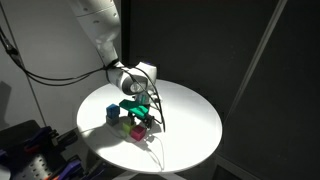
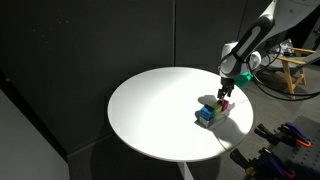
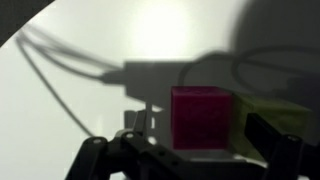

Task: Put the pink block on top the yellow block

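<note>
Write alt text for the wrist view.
A pink block sits between the fingers of the gripper, low centre; grip unclear. A yellow block shows beside it on a white table crossed by cable shadows.

Wrist view: pink block point(image 3: 203, 118) sits between the pincer point(image 3: 185, 148) fingers. Yellow block point(image 3: 275, 108) just beside it, to the right. Both on table point(image 3: 60, 110).
</note>
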Tool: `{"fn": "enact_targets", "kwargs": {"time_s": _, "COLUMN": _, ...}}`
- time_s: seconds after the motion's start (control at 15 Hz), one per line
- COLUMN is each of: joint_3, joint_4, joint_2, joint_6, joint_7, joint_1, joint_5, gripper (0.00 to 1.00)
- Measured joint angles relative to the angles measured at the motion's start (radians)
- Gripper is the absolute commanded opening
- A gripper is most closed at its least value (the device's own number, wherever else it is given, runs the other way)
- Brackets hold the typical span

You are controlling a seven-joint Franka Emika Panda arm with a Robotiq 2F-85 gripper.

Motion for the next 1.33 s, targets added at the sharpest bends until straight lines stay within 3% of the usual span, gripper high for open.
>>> {"fn": "enact_targets", "kwargs": {"time_s": 1.33, "joint_3": 0.0, "joint_4": 0.028, "joint_2": 0.038, "joint_6": 0.0, "joint_7": 0.0, "joint_1": -0.012, "joint_5": 0.0, "gripper": 1.0}}
